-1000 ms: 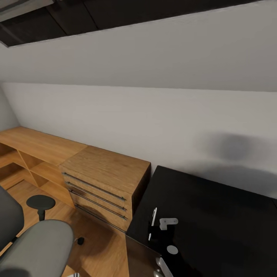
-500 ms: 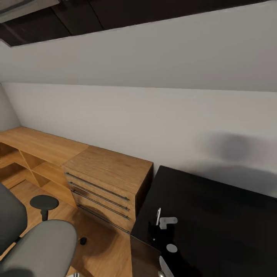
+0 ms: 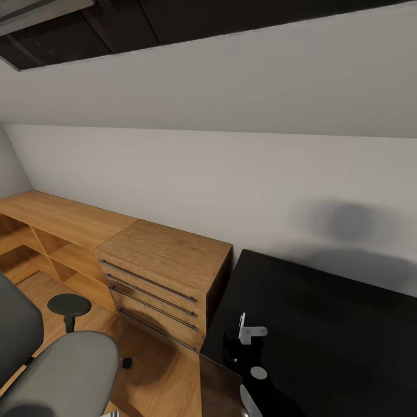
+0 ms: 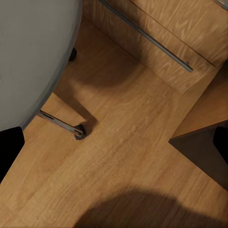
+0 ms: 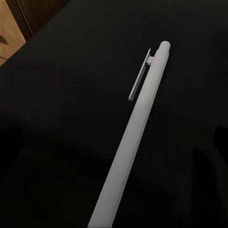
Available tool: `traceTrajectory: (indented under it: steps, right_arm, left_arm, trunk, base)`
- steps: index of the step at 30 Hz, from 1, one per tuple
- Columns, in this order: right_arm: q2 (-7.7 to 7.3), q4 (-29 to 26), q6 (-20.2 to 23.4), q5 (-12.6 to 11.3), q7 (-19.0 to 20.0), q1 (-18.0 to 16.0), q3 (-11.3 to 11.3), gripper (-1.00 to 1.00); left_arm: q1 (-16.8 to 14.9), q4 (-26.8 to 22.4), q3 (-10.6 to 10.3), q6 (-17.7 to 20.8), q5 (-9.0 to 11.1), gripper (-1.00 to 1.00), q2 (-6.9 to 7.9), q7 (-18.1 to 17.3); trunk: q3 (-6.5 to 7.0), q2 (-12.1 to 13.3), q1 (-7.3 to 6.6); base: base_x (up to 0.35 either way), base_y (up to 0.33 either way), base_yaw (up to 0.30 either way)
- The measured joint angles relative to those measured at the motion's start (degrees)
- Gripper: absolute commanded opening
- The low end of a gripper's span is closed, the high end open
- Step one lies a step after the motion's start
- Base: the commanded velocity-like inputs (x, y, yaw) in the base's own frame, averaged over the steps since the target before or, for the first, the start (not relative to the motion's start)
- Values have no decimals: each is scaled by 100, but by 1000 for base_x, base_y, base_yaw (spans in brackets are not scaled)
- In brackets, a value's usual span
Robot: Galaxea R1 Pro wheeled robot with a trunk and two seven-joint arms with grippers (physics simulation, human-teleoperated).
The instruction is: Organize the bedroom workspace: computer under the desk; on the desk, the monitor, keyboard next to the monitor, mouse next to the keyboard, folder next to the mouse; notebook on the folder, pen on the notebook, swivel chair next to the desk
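A white pen (image 5: 135, 123) with a clip lies on the black desk top (image 3: 324, 324). In the head view the pen (image 3: 242, 323) shows near the desk's left edge. My right gripper (image 3: 234, 346) hangs just over it, and its dark fingers (image 5: 10, 142) stand far apart at the edges of the right wrist view, so it is open with the pen running between them. The grey swivel chair (image 3: 63, 370) is at lower left, its seat bare. My left gripper (image 4: 114, 145) is open above the wooden floor beside the chair seat (image 4: 28, 57).
A low wooden cabinet with four drawers (image 3: 162, 272) stands against the white wall, touching the desk's left end, with open shelves (image 3: 40, 243) further left. A chair leg with a caster (image 4: 78, 130) crosses the floor (image 4: 123, 156) near my left gripper.
The whole head picture has drifted a little to the right, so the camera moved. The pen has shifted right with the desk, while my right gripper keeps its place in the picture.
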Motion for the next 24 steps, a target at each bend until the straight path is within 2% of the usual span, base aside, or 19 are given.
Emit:
traceTrajectory:
  steps: [6, 12, 24]
  right_arm:
    - [3, 96, 8, 0, -9, -53, -3, 100]
    - [27, 524, -26, 13, 1, -324, 0, 100]
    - [36, 576, -14, 5, -1, -374, -2, 100]
  left_arm:
    - [0, 0, 0, 0, 0, 100, 0, 0]
    - [-1, 1, 0, 0, 0, 100, 0, 0]
    - [1, 1, 0, 0, 0, 100, 0, 0]
  trunk:
    - [0, 0, 0]
    - [1, -1, -1]
    - [1, -1, -1]
  base:
    - [0, 0, 0]
    - [0, 0, 0]
    - [0, 0, 0]
